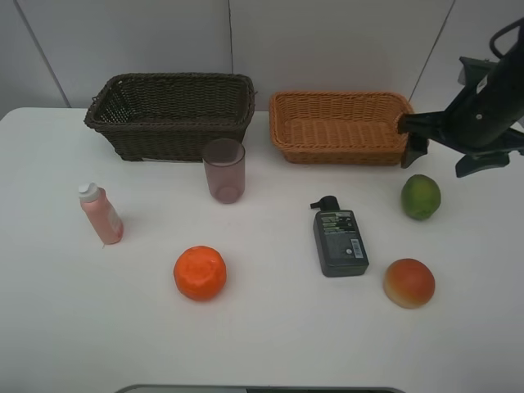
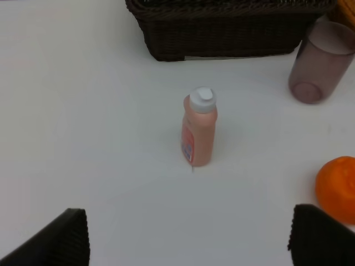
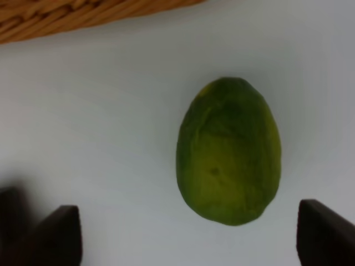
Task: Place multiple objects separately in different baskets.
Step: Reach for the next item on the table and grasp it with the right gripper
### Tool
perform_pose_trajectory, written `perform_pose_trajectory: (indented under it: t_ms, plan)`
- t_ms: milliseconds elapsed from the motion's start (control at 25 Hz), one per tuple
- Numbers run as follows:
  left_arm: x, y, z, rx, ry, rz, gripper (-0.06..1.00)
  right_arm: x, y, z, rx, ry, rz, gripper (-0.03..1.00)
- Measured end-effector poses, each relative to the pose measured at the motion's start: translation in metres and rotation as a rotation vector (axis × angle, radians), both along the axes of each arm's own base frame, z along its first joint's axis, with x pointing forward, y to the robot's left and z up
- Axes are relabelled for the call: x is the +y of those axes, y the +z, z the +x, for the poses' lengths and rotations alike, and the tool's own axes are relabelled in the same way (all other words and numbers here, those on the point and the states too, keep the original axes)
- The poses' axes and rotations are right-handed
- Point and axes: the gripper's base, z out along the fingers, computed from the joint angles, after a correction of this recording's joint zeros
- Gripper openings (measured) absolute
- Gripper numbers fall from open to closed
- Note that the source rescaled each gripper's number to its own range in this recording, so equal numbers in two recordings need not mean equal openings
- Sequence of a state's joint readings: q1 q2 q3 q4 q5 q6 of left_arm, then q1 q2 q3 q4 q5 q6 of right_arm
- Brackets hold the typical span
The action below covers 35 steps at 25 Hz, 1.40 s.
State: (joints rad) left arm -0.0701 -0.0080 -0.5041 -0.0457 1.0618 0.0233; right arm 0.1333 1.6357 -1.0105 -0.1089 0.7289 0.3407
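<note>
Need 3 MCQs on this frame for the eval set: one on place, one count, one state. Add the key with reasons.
1. Where is the cup?
A. just in front of the dark brown basket
B. inside a basket
C. at the table's front edge

2. How many loose items are on the table?
A. four
B. six
C. eight

3. How is the pump bottle placed?
A. standing upright
B. lying flat
C. stacked on another item

Key:
1 A, the cup stands on the table before the basket's front wall.
2 B, six can be counted in the high view.
3 B, its label faces up toward the high camera.
</note>
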Motion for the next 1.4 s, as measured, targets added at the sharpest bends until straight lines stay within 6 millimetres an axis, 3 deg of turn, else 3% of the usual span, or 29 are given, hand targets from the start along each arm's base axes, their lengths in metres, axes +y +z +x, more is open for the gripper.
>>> perform_pose_trajectory:
  t_ms: [200,520,920,1400]
  plan:
    - [0.000,0.000,0.000,0.000,0.000,0.000,0.92,0.005,-0.006,0.009,0.012,-0.001,-0.004,0.73]
    - [0.000,0.000,0.000,0.000,0.000,0.000,0.92,0.001,-0.011,0.012,0.015,-0.005,-0.050,0.74]
    - [0.000,0.000,0.000,0.000,0.000,0.000,0.92,-0.005,-0.049,0.024,0.077,0.007,-0.081,0.74]
    - [0.000,0.000,0.000,0.000,0.000,0.000,0.92,-0.013,-0.077,0.036,0.065,0.011,-0.082,0.74]
